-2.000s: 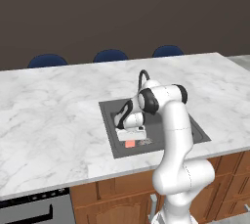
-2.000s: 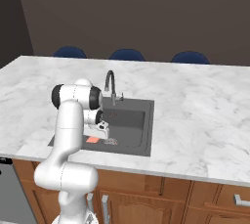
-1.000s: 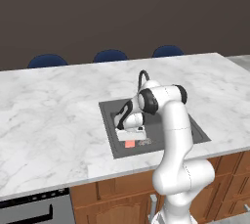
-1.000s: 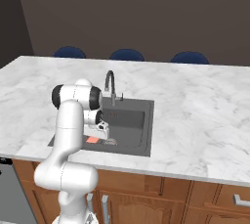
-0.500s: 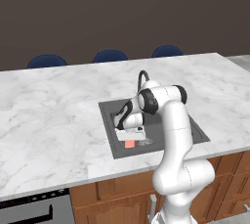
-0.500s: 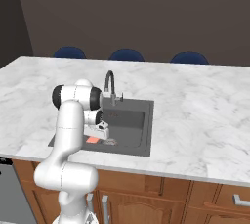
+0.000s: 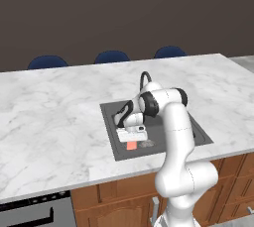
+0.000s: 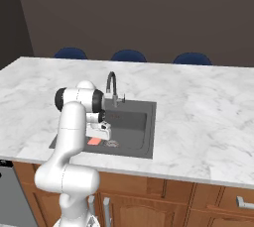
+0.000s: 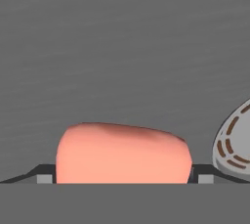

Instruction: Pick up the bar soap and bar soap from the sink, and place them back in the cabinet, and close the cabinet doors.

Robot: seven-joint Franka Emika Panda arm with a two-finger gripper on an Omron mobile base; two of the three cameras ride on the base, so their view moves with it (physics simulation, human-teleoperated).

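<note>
Jaws straddle the salmon-pink rounded bar soap [image 9: 123,152] on the dark grey recessed sink [image 7: 113,110] floor, seemingly pinching it, beside the round drain strainer [image 9: 236,142], for lifting.

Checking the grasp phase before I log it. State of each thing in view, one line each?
gripper: down in the sink, fingertips on either side of the bar soap; whether it is clamped cannot be told.
bar soap: flat on the sink floor, between the fingertips.
sink: no water visible.
drain strainer: seated in the sink floor beside the soap.
faucet: no water running.
</note>
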